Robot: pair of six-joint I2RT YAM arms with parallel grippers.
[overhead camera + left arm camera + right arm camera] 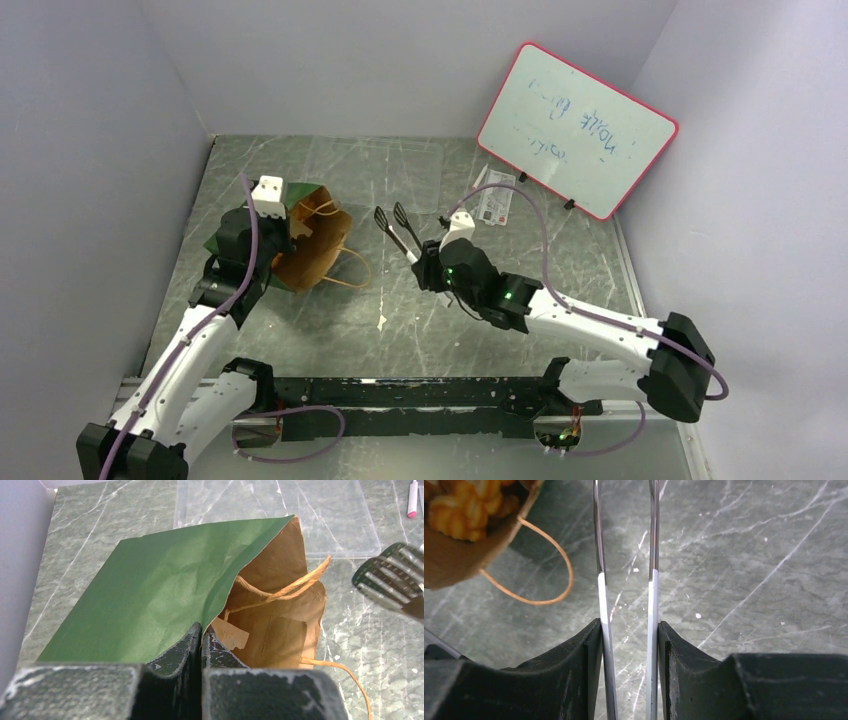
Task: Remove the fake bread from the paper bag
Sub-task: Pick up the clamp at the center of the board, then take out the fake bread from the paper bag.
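Bread (461, 502): inside the bag (312, 252), orange pieces just behind the mouth. Left gripper (201, 630)? (A)

Pinched tight on the bag's green wall, probably to keep the mouth propped open. (B)

Right gripper (629, 630)? (A)

Clamped on tongs (397, 228), both metal arms between its fingers. Tips are near the mouth, not in it. Judged a reach tool for the narrow opening. (B)

View differences? (A)

Only the right wrist shows bread. Left wrist shows bare kraft lining. Top shows the gap between tongs and bag. (B)
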